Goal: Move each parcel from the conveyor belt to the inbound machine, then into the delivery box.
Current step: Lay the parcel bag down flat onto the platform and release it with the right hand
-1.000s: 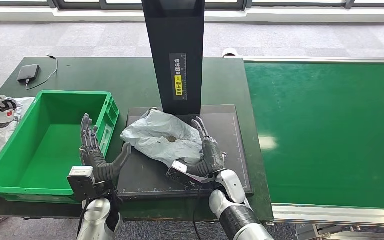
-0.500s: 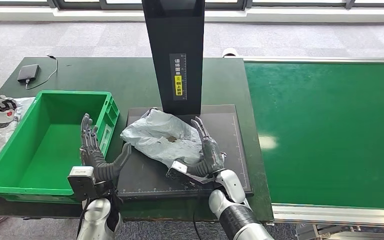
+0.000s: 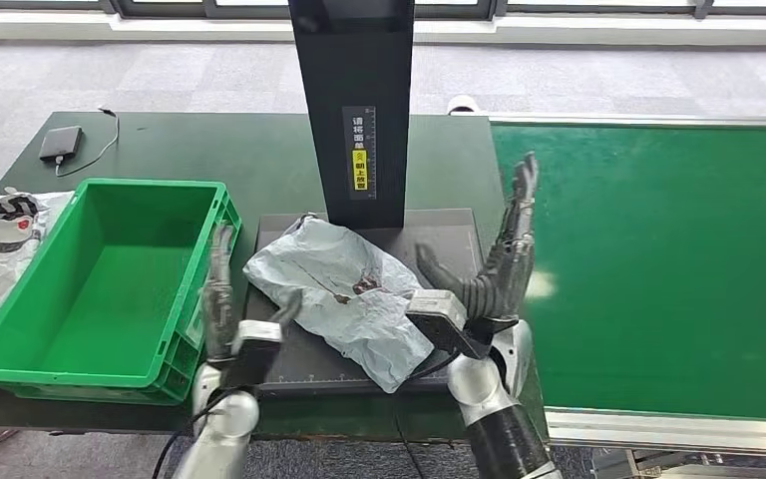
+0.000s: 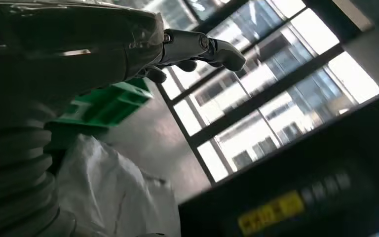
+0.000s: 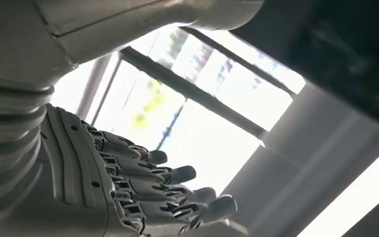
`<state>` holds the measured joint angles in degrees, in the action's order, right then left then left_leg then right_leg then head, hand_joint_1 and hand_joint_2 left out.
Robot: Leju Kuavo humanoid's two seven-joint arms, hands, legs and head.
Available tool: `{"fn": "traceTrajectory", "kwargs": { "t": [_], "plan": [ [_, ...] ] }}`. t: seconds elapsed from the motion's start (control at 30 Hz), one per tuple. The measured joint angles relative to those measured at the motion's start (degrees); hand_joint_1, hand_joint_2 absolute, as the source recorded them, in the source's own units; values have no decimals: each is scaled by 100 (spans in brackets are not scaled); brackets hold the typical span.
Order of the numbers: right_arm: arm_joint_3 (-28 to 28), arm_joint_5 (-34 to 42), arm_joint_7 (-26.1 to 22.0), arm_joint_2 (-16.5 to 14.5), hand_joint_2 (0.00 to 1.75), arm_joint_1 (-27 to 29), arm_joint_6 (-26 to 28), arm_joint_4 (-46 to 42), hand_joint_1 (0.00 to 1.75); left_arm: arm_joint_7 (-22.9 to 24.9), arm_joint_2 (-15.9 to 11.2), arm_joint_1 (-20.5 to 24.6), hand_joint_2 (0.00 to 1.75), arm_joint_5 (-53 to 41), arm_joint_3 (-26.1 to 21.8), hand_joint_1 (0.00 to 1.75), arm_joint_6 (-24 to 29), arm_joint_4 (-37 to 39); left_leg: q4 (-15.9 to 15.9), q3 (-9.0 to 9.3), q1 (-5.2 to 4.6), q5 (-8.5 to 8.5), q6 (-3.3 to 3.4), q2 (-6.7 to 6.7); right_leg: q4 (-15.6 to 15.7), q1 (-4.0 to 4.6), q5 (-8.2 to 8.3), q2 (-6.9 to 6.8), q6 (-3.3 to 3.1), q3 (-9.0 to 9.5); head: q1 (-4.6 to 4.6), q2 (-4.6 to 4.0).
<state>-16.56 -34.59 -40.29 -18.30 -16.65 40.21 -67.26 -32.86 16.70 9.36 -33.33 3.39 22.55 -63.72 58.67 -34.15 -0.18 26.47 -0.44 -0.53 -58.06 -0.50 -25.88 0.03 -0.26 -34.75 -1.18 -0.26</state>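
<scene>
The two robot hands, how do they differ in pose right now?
The right robot hand is raised, fingers spread and pointing up, clear of the grey parcel. The left robot hand sits lower, between the green box and the parcel, its thumb at the parcel's edge. Both hold nothing.

- The parcel (image 3: 344, 294), between the two hands, is a grey-blue bag of thin, crinkled plastic film with a dull sheen.
- The inbound machine (image 3: 359, 249) has a matt black plate and a smooth black column.
- The delivery box (image 3: 20, 299), beside the left hand (image 3: 221, 304), is hard, glossy green plastic.
- The conveyor belt (image 3: 658, 269), beyond the right hand (image 3: 504, 264), looks like matt green rubber or cloth.
- Both forearms appear to be smooth silver metal.
</scene>
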Motion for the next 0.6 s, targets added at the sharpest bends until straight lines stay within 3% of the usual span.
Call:
{"fn": "traceTrajectory", "kwargs": {
  "t": [0.07, 0.2, 0.43, 0.6],
  "plan": [
    [-35, 37, 2, 21, 175, 57, -4, -488, 0, 224, 48, 401, 175, -637, 301, 0, 240, 608, 0, 3, -3, 2, 0, 20, 0, -4, 6, 20, 3, 2, 1, 1],
    [-40, 56, 9, 57, 175, 150, -10, -1056, 0, 353, 203, 1007, 175, -577, 581, 0, 407, 1530, 1, 8, -7, 2, 2, 41, 0, -8, 17, 41, 7, 0, 1, 1],
    [-40, 122, 13, 92, 175, 237, -10, -1441, 0, 462, 336, 1414, 175, -722, 757, 0, 365, 2311, -1, 8, -5, 1, 2, 38, 0, -6, 15, 39, 6, 0, 2, 1],
    [-40, 191, 14, 109, 175, 292, -10, -1584, 0, 1238, 379, 1741, 175, -1440, 960, 0, 210, 3005, -2, 7, -5, 2, 2, 38, 0, -6, 14, 38, 6, 0, 2, 1]
  ]
}}
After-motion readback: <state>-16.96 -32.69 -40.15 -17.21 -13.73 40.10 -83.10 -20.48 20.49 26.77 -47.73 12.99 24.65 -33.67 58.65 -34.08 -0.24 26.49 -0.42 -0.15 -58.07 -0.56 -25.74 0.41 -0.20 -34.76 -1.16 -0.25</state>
